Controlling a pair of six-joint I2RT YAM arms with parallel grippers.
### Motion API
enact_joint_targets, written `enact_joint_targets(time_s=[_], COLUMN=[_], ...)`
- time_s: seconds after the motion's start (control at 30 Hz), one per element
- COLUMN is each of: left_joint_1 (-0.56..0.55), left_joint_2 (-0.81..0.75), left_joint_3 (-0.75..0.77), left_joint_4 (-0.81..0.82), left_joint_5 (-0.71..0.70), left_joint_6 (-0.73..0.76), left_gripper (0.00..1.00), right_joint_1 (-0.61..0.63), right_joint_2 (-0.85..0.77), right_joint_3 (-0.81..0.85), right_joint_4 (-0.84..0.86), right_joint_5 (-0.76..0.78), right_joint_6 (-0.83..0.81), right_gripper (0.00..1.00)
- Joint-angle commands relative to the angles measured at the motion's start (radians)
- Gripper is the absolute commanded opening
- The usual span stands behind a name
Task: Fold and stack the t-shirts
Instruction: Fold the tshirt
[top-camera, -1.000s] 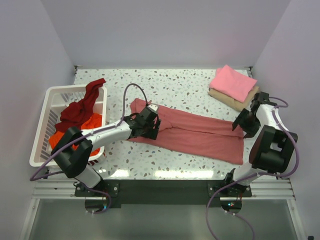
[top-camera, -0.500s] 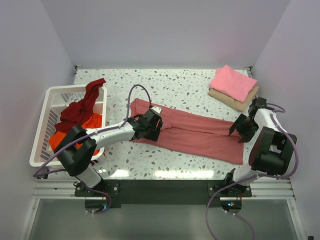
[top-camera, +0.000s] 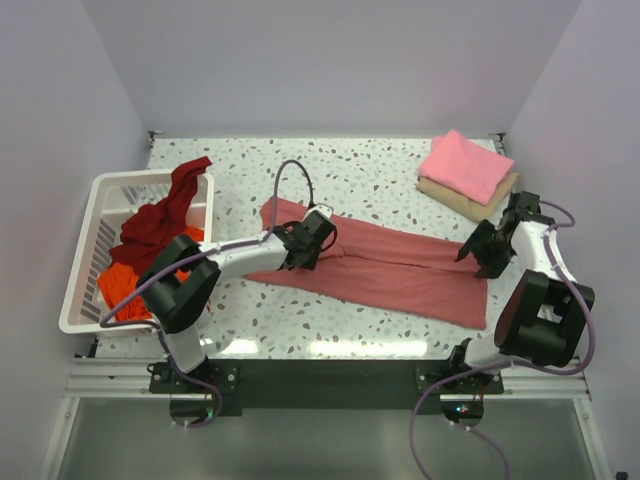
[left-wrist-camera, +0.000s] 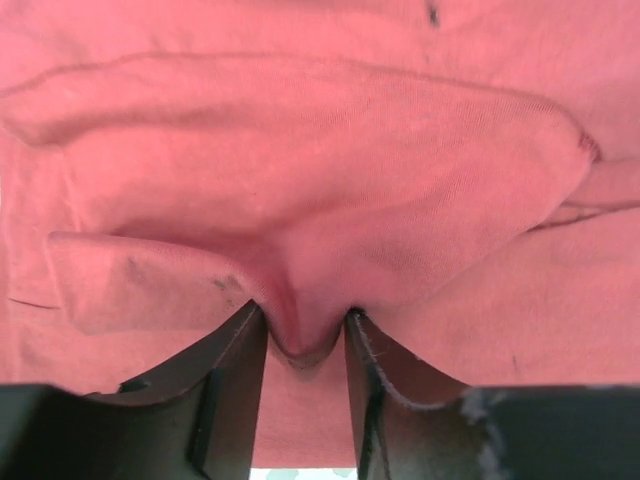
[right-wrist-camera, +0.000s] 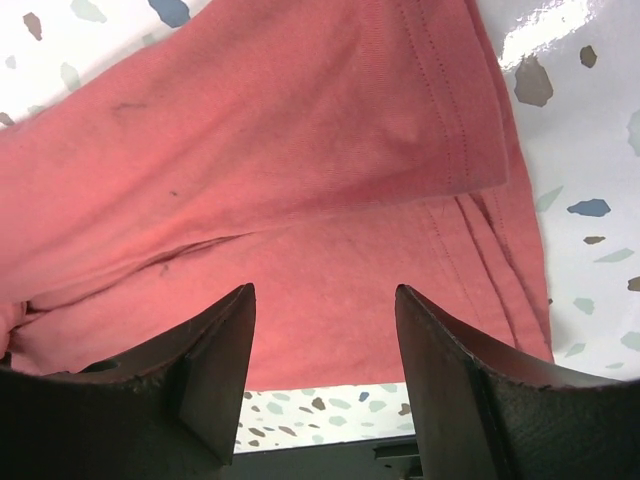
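A dusty rose-red t-shirt (top-camera: 400, 268) lies stretched out flat across the middle of the table. My left gripper (top-camera: 312, 238) is at its left part, by the collar end. In the left wrist view a raised fold of this shirt (left-wrist-camera: 320, 150) is pinched between the two fingers of the left gripper (left-wrist-camera: 305, 335). My right gripper (top-camera: 480, 252) hovers over the shirt's right end. In its wrist view the right gripper (right-wrist-camera: 325, 300) is open, with flat cloth (right-wrist-camera: 280, 130) below and nothing between the fingers. A bright pink t-shirt (top-camera: 462, 165) lies folded at the back right.
The pink shirt rests on a folded tan cloth (top-camera: 480, 205). A white slatted basket (top-camera: 95, 200) at the left holds a dark maroon t-shirt (top-camera: 160, 215) draped over its rim and an orange t-shirt (top-camera: 120, 280). The speckled table's near edge runs just below the rose-red shirt.
My left gripper has stayed over the same part of the rose-red shirt and closed on a fold of it. My right gripper has shifted slightly away from the table's near edge.
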Motion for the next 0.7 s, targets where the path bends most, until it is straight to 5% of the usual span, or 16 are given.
enact_joint_targets(time_s=[0.0,0.23,0.4,0.57,0.67], left_joint_1=[-0.004,0.001,0.085,0.163,0.187], left_joint_2=[-0.006,-0.015,0.036,0.193,0.276], left_joint_3=[0.065,0.118,0.267,0.5,0.667], left_joint_4=[0.0,-0.037,-0.078,-0.204,-0.261], left_joint_5=[-0.054,-0.01,0.115,0.167,0.11], left_joint_6=[0.013,0.062,0.164,0.256,0.277], left_gripper=[0.4,0.11,0.09,0.22,0.49], right_joint_1=[-0.001,-0.001,-0.003,-0.003,-0.003], right_joint_2=[-0.038,-0.038,-0.035,-0.019,-0.01], right_joint_3=[-0.013,-0.042,-0.022,-0.008,-0.008], right_joint_4=[0.012,0.032,0.021,0.017,0.02], right_joint_5=[-0.053,-0.073,-0.081,-0.098,-0.119], right_joint_6=[-0.02,-0.018,-0.03,-0.037,-0.038], right_gripper=[0.61,0.61,0.61,0.61,0.61])
